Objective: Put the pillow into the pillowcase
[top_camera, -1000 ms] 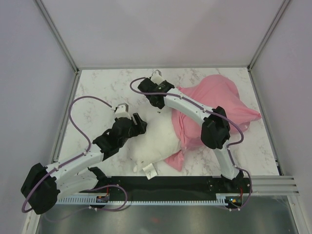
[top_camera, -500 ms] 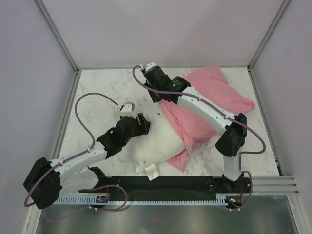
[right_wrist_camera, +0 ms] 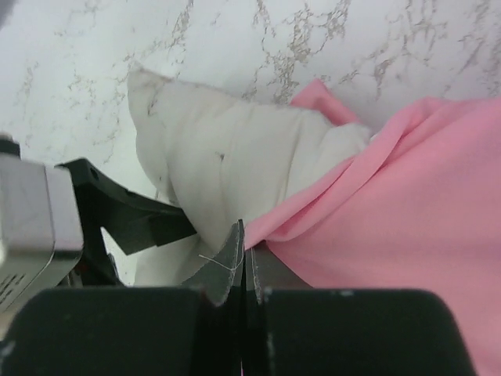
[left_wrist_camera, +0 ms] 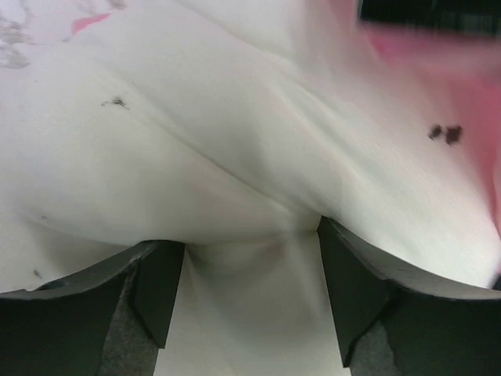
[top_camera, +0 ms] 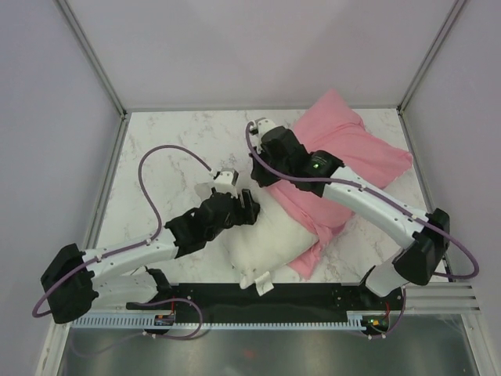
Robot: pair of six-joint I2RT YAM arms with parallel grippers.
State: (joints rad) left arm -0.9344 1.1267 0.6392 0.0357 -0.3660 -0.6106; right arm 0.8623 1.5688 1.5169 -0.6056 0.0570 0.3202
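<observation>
The white pillow (top_camera: pixel 262 239) lies at the front middle of the table, its right end inside the pink pillowcase (top_camera: pixel 356 153), its tag (top_camera: pixel 262 280) at the near edge. My left gripper (top_camera: pixel 246 210) is open around the pillow's left end; white pillow (left_wrist_camera: pixel 235 141) fills the left wrist view between my fingers (left_wrist_camera: pixel 156 290), with the gripper (left_wrist_camera: pixel 250 258) midway. My right gripper (top_camera: pixel 262 168) is shut on the pillowcase's open hem. In the right wrist view the gripper (right_wrist_camera: pixel 243 235) pinches the pink pillowcase (right_wrist_camera: pixel 407 235) over the pillow (right_wrist_camera: pixel 235 164).
The marble table (top_camera: pixel 164 157) is ringed by white walls and metal posts. The purple cable (top_camera: pixel 168 153) of the left arm loops over the left side. The right arm (top_camera: pixel 376 204) stretches across the pillowcase.
The left gripper has moved right, the right one left and nearer. The pillow has slid right with the left gripper, deeper into the pillowcase, and the pillowcase has shifted and spread out.
</observation>
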